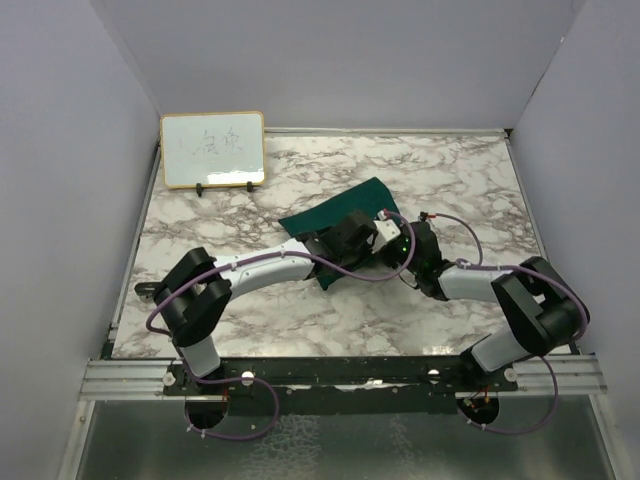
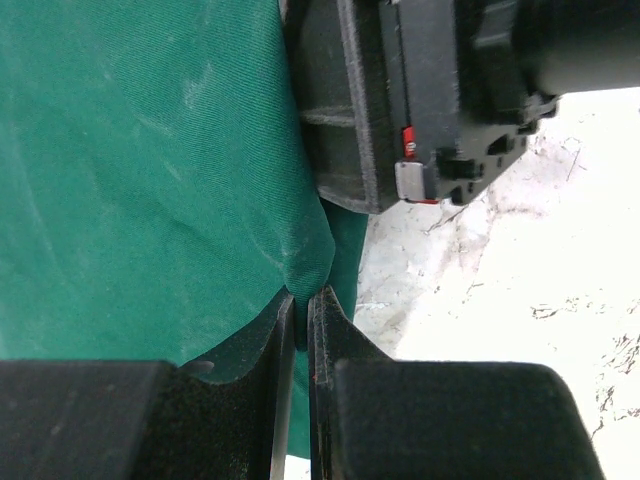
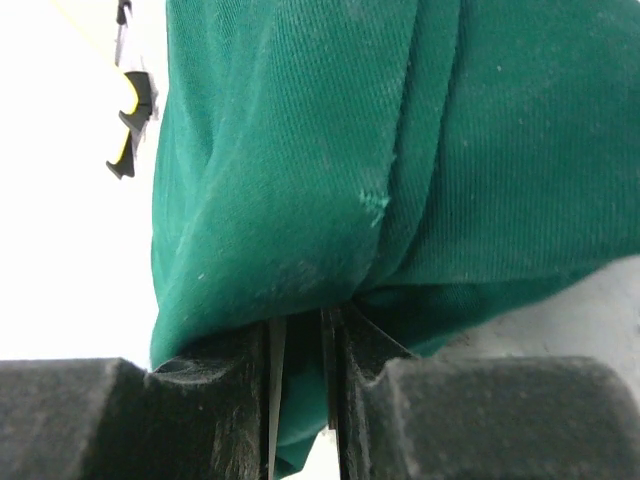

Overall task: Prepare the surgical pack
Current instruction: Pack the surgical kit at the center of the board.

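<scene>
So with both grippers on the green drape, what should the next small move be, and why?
Probably open the right gripper fully and draw it back. Its jaws stand slightly apart around a fold of the drape, so the grip looks loose, while the left gripper pinches the cloth tight, enough to hold the fold in place.

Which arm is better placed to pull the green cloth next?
Probably the left: the left gripper is shut on the green drape, while the right gripper stands slightly open around it.
</scene>
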{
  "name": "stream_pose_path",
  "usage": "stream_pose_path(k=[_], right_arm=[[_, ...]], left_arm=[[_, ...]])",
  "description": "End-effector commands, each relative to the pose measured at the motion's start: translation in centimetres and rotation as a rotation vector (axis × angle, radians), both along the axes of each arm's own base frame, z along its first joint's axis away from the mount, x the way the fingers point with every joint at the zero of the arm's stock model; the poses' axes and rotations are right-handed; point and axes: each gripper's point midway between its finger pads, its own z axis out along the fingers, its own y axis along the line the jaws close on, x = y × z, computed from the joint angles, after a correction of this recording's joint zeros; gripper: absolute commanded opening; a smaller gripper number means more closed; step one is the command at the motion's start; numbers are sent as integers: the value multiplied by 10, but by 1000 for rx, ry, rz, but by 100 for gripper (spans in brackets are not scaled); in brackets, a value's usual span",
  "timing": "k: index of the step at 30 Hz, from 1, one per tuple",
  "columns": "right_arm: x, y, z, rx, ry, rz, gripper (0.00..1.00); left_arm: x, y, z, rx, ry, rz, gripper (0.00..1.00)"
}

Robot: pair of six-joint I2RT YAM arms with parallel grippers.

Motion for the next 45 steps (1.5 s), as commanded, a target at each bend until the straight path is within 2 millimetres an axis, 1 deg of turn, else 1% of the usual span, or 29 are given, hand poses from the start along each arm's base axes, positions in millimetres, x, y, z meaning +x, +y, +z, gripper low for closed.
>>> stream_pose_path(k=[1, 4, 7, 9, 11, 13, 16, 17, 18, 19, 20, 21, 24, 26, 28, 29, 31, 33, 34, 35, 37, 38, 40, 43, 44, 45], right_arm=[[-34, -21, -29, -150, 151, 41, 22], [-49, -32, -32, -219, 190, 70, 22], [-59, -47, -23, -305, 178, 89, 22], [-63, -65, -17, -375, 190, 79, 22], [-64, -90, -12, -429, 210, 62, 22], [-60, -103, -1, -447, 189, 89, 21], [-48, -107, 30, -510, 82, 160, 21], [-43, -107, 40, -535, 39, 180, 21], [-37, -108, 49, -544, 11, 198, 21], [-29, -113, 55, -538, -4, 214, 21], [-22, -111, 64, -524, -36, 258, 21], [-14, -115, 73, -505, -64, 284, 21], [5, -103, 105, -451, -189, 403, 22], [14, -93, 121, -409, -259, 462, 22], [15, -71, 126, -304, -287, 577, 21], [14, -59, 126, -234, -288, 647, 19], [10, -39, 132, -87, -337, 752, 18], [6, -27, 133, 14, -359, 812, 18], [5, -21, 126, 58, -343, 852, 18], [6, -16, 120, 81, -326, 877, 18], [11, -6, 110, 90, -299, 916, 17], [12, -4, 105, 100, -290, 921, 17], [14, -1, 101, 143, -292, 935, 16], [21, 0, 84, 155, -251, 924, 15], [22, 0, 80, 154, -242, 922, 14], [21, 0, 75, 152, -232, 919, 14]], left_arm=[[-17, -9, -13, -20, 68, -28, 0], [-17, -8, -14, -16, 70, -28, 0], [-17, -9, -15, -14, 72, -33, 0], [-18, -9, -17, -14, 77, -33, 0], [-19, -11, -17, -18, 85, -39, 0], [-20, -11, -18, -20, 88, -41, 0], [-21, -12, -21, -11, 97, -47, 0], [-21, -12, -21, -10, 98, -48, 0], [-22, -12, -21, -11, 103, -54, 2], [-24, -13, -21, -15, 109, -63, 4], [-26, -14, -22, -19, 118, -71, 5], [-27, -14, -22, -21, 126, -75, 7], [-33, -15, -22, -33, 148, -90, 17], [-34, -14, -16, -47, 146, -89, 25], [-35, -15, -12, -59, 149, -84, 31], [-34, -15, 3, -93, 133, -79, 36], [-32, -16, 19, -142, 142, -69, 44], [-29, -13, 32, -193, 166, -61, 48], [-28, -12, 38, -221, 184, -59, 49], [-24, -10, 44, -255, 197, -52, 50], [-20, -11, 56, -334, 238, -58, 50], [-15, -12, 60, -373, 258, -56, 47], [-4, -17, 67, -454, 305, -40, 38], [12, -26, 67, -581, 405, -13, 30], [14, -32, 64, -610, 444, -22, 28], [18, -37, 56, -622, 471, -26, 25]])
